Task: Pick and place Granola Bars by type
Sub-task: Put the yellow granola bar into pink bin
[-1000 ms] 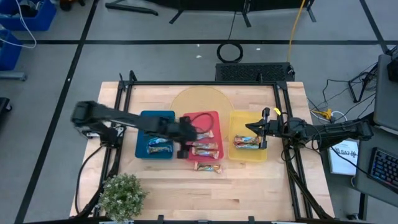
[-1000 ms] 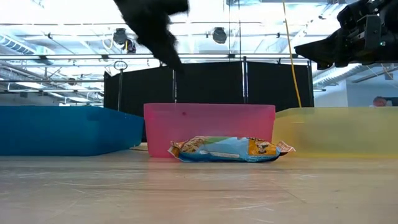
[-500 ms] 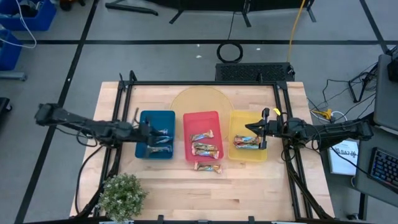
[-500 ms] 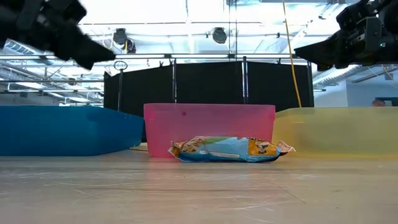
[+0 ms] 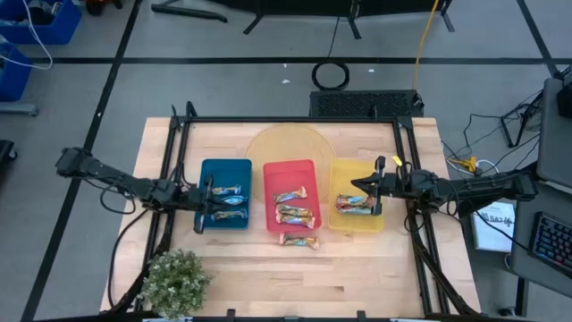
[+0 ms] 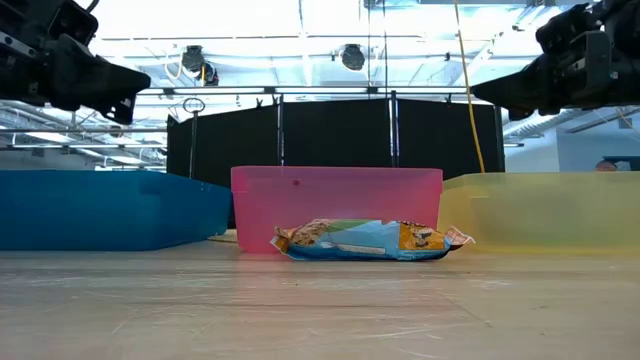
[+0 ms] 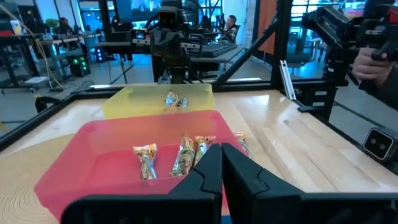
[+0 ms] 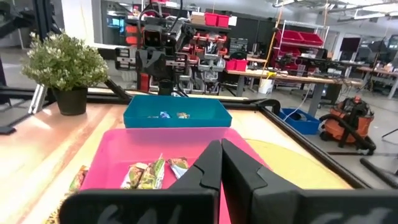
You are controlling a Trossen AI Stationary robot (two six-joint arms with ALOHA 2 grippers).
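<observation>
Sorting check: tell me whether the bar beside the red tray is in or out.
Out: the bar lies on the table, just outside the red tray.

Two dark, slim, jointed arms, black cables trailing. Left gripper [image 5: 202, 207], right gripper [image 5: 379, 186]: black angular fingers, matte plastic.

— What is the pale wooden desk [image 5: 357, 268] like?
— Light planks with visible grain and a soft sheen, framed by matt black metal rails [image 5: 290, 120].
— And the trays?
— The blue plastic tray [image 5: 223, 170], the red plastic tray [image 5: 288, 169] and the yellow plastic tray [image 5: 356, 167] look smooth; in the low view the red and yellow walls are translucent.
— The shiny foil-wrapped granola bar [image 6: 365, 240] in front?
— Crinkled, glossy wrapper.
</observation>
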